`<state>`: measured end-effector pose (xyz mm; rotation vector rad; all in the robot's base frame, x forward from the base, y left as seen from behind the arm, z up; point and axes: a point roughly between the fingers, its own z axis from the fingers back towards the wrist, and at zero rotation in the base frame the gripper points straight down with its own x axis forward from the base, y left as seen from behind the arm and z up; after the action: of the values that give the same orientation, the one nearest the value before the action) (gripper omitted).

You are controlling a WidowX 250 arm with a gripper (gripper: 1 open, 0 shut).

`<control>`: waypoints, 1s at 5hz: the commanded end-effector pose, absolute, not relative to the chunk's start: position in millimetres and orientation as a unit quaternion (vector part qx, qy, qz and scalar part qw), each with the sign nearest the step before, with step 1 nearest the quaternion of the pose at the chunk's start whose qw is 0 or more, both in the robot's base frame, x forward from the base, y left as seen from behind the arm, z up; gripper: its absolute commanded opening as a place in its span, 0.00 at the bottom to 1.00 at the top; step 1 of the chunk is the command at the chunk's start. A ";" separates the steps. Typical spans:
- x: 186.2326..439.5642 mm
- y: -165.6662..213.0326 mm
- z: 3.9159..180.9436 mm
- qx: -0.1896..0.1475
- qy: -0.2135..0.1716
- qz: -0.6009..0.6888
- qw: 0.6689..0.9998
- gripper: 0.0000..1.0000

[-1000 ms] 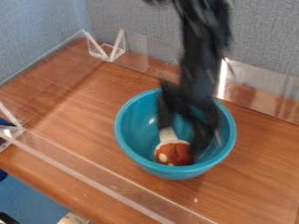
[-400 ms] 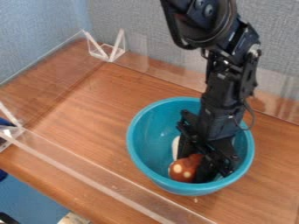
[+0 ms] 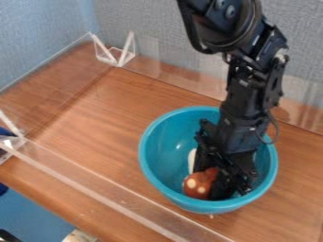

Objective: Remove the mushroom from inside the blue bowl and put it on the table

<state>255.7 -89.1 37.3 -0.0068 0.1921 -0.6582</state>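
The blue bowl (image 3: 161, 151) stands on the wooden table (image 3: 89, 104), toward the front right. Inside it, at the near side of the bottom, lies the mushroom (image 3: 195, 185), its orange-brown cap showing beside the black fingers and a bit of cream stem above it. My gripper (image 3: 212, 181) points almost straight down into the bowl. Its black fingers (image 3: 232, 176) are closed in against the mushroom, which pokes out on their left. The arm hides the far right of the bowl's inside.
Clear acrylic walls (image 3: 113, 194) run along the table's front edge and along the back. A small clear bracket (image 3: 116, 49) stands at the back left corner. Bare wood lies left of the bowl.
The arm has come down into the bowl and its fingers have closed in on the mushroom. The bowl has slid a little to the right and toward the front. The last half second shows almost no movement.
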 end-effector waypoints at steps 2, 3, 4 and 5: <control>270.2 -77.6 56.0 0.006 0.065 -0.361 0.930 0.00; 270.0 -78.9 64.2 0.008 0.062 -0.373 0.926 0.00; 269.6 -79.4 72.4 0.010 0.060 -0.385 0.921 0.00; 265.2 -70.2 70.1 0.013 0.052 -0.374 0.926 0.00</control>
<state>259.4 -72.5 54.6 0.0201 0.1675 -0.7748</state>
